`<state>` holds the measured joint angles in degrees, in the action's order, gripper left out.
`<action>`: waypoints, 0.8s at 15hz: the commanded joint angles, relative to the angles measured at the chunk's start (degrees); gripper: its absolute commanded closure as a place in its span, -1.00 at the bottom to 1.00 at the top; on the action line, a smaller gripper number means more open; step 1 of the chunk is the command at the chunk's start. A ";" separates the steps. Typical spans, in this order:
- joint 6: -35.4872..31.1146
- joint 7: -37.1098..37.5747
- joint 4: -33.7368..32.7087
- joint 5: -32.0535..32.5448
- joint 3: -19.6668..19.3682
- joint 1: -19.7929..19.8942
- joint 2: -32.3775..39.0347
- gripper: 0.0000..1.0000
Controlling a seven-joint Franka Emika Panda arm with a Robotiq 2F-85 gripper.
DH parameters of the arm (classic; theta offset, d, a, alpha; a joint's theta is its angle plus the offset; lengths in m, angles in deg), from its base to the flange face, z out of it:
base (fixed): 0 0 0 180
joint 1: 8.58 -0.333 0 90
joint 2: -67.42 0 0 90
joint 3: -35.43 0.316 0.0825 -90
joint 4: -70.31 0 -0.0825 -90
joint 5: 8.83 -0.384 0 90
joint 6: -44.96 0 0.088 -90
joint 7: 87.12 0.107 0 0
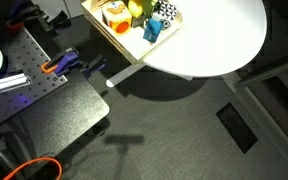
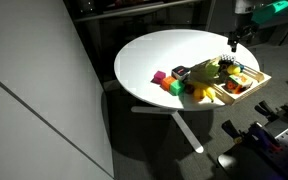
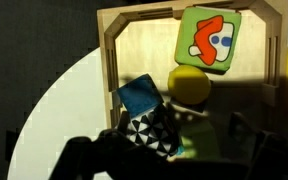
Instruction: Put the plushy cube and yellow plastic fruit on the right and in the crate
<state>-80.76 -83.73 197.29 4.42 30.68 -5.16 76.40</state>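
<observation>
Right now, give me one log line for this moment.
gripper: above crate, jaws unclear | plushy cube: in crate beside blue cube | yellow plastic fruit: in crate

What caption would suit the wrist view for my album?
Wooden crate holding a plushy cube, blue cube, yellow plastic fruit and orange-and-white item.

Crate [image 3: 109,60] matt light wood; yellow fruit [image 3: 190,84] glossy plastic.
</observation>
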 commanded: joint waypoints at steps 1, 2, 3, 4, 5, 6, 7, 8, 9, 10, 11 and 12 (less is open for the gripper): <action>3.71 -1.73 3.36 -1.58 0.47 -0.07 -5.86 -1.00; 4.64 -1.98 3.70 -1.72 0.58 -0.04 -6.77 -1.00; 6.31 -2.42 3.74 -1.90 0.69 -0.03 -7.67 -1.00; 7.92 -2.70 3.74 -2.06 0.78 -0.01 -8.37 -1.00; 9.57 -3.36 3.65 -2.26 0.87 0.01 -9.09 -1.00; 10.84 -3.90 3.58 -2.46 0.91 0.05 -9.80 -1.00; 11.71 -5.02 3.72 -3.03 0.92 0.11 -10.62 -1.00; 11.74 -6.67 4.13 -3.62 0.88 0.18 -11.69 -1.00; 11.61 -8.19 4.65 -4.02 0.80 0.23 -12.99 -1.00; 11.01 -9.59 5.17 -4.36 0.72 0.24 -13.95 -1.00; 10.11 -10.90 5.83 -4.60 0.63 0.26 -14.99 -1.00; 9.95 -11.80 6.23 -4.73 0.54 0.25 -15.81 -1.00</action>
<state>-69.90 -91.67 200.82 1.14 31.47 -5.15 64.93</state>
